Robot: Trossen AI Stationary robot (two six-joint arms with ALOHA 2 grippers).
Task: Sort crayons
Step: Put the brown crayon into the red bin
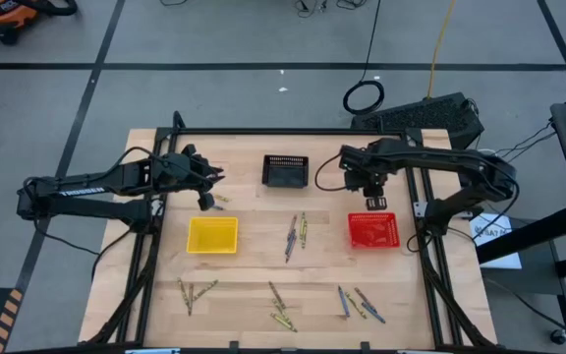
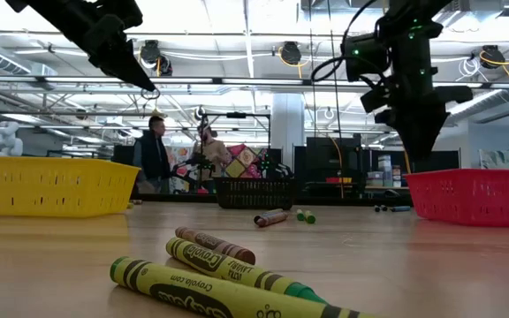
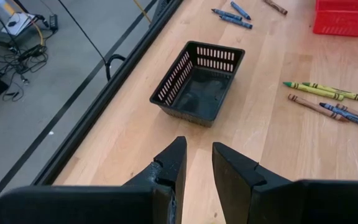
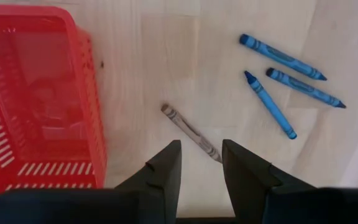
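- The left arm (image 1: 106,184) reaches in from the left side of the worktop (image 1: 254,265), stretched nearly level toward the middle.
- The left gripper (image 1: 207,200) hangs above the worktop with its fingers (image 3: 169,168) parted by a narrow gap, nothing between them.
- The right arm (image 1: 450,162) comes in from the right side, bent back toward the far middle.
- The right gripper (image 1: 373,202) points down, raised clear of the worktop, its fingers (image 4: 166,168) slightly apart and empty.
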